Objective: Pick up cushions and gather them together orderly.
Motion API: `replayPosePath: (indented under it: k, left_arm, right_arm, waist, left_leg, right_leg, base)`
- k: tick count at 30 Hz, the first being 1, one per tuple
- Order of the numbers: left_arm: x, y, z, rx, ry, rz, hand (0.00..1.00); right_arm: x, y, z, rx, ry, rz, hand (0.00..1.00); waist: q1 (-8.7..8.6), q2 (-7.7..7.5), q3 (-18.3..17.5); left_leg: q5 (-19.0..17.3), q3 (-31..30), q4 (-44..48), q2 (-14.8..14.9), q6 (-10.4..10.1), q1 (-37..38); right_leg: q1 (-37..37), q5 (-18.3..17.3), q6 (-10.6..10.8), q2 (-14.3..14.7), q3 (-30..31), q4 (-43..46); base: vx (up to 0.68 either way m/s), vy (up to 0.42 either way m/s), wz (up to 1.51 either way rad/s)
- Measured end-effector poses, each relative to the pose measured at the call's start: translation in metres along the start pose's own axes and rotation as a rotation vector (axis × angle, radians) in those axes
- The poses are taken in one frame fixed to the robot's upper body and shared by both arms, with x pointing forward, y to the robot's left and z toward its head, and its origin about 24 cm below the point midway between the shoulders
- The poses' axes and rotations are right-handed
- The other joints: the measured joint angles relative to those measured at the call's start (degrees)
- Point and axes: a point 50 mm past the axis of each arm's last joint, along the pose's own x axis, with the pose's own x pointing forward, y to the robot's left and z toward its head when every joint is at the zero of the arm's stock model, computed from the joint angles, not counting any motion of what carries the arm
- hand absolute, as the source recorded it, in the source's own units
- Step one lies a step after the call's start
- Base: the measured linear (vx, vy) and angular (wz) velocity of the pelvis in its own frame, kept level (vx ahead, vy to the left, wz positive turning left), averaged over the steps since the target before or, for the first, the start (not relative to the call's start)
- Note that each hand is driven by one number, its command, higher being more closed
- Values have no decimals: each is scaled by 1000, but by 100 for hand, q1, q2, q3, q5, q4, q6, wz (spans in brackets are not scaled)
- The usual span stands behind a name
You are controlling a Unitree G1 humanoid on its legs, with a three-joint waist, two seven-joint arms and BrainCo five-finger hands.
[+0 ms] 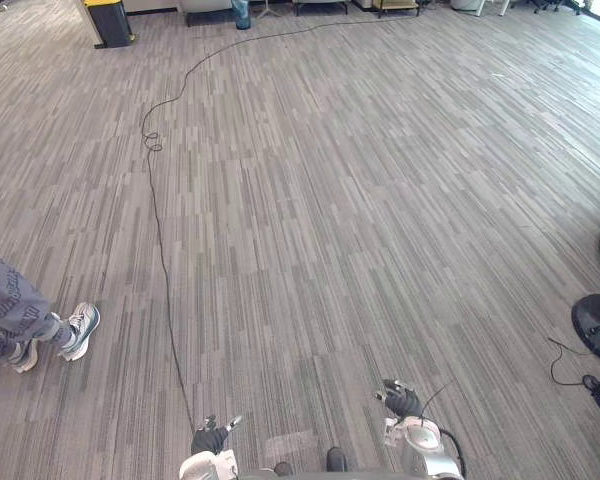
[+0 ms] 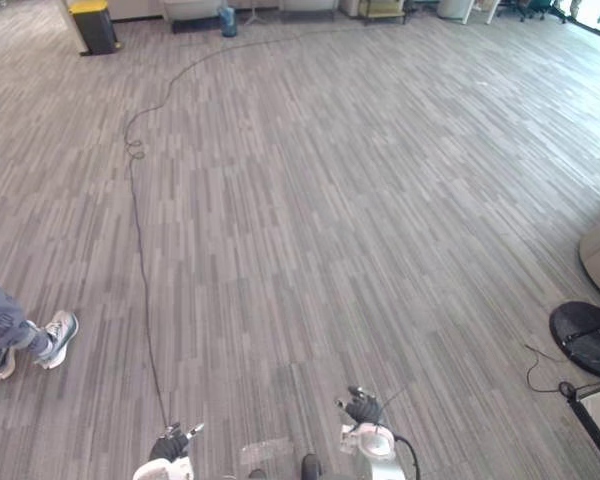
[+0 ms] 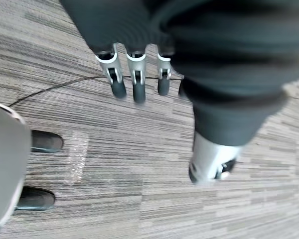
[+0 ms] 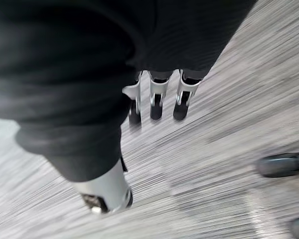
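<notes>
Cushions: I cannot tell where they lie, and my count here is none. So in the eye views, where the left hand (image 1: 210, 438) and right hand (image 1: 400, 401) hang low over the carpet floor (image 1: 360, 200) near one person's two shoes (image 1: 80, 328), turning to search seems wiser than reaching. The left wrist view shows the left hand's fingers (image 3: 134, 82) straight and empty. The right wrist view shows the right hand's fingers (image 4: 157, 99) likewise.

We've got a person's shoes (image 1: 80, 328) on the floor (image 1: 360, 200) to our left, a bin (image 1: 110, 22) far ahead-left, a round base (image 1: 598, 325) right, and our left hand (image 1: 209, 438) and right hand (image 1: 400, 401) nearest.
</notes>
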Motion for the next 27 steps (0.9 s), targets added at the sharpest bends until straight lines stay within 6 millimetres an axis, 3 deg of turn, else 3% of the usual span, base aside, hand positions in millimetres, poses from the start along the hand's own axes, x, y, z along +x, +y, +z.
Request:
replayPosePath:
  k: [1,8,27]
  left_arm:
    - [0,0,-2,-19,14,7,0]
    - [-1,-2,-6,-52,32,14,0]
    - [0,-3,-6,10,45,12,0]
  right_arm:
    - [-1,-4,-9,11,44,-16,0]
    - [-2,-17,-20,155,97,-80,0]
    - [-5,-15,-30,266,143,-105,0]
  waist:
    - [23,3,-2]
    - [68,6,-26]
    - [155,-96,-118]
  left_leg:
    - [8,-13,-1,-1,1,-6]
    - [213,-191,-300,-32,8,90]
    - [287,-249,-479,-89,36,176]
  right_leg:
    - [0,-8,12,-6,-25,1]
    - [-10,-69,97,-37,-267,72]
    - [30,-102,142,-89,-357,55]
  base:
    - [-32,-15,6]
    - [-34,-15,16]
    - [-21,-3,2]
